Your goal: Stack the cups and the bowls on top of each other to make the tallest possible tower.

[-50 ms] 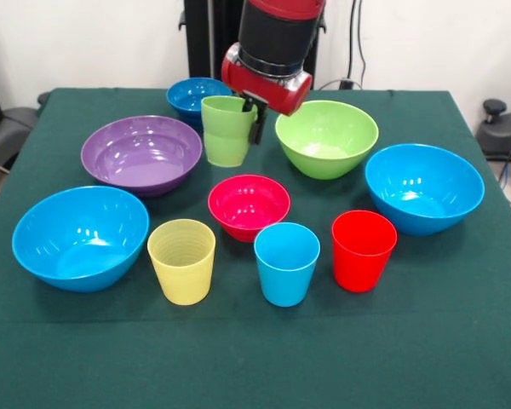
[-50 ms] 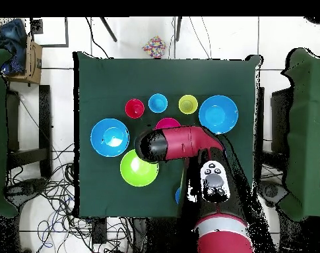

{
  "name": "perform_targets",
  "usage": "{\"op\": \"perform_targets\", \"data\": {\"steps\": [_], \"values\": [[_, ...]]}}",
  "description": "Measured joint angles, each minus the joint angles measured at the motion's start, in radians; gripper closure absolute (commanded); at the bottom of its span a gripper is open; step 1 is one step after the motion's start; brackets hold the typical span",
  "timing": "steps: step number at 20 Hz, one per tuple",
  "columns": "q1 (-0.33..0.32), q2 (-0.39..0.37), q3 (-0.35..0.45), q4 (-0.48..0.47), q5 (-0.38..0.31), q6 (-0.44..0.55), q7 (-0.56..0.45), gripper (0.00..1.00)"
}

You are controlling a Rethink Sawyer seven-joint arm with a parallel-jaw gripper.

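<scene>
Nine pieces sit apart on the green bench (image 1: 60, 358), none stacked. Largest: two light blue bowls (image 1: 80, 238) at either side, purple bowl (image 1: 141, 154) back left, lime-green bowl (image 1: 326, 138) back right. Smaller: pink-red bowl (image 1: 249, 205) (centre), dark blue bowl (image 1: 192, 95) farthest. Near row: yellow cup (image 1: 182, 261), blue cup (image 1: 286, 263), red cup (image 1: 363, 250). Gripper (image 1: 251, 115) fingers straddle the green cup's (image 1: 225, 132) rim, clenched.

Overhead, the arm (image 2: 182, 143) hides the purple bowl and, apparently, the green cup.
</scene>
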Motion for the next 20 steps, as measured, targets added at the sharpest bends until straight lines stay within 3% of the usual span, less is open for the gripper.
{"op": "perform_targets", "data": {"steps": [20], "values": [[0.026,-0.105,0.025,-0.017,0.113,0.242,0.000,1.00]]}}
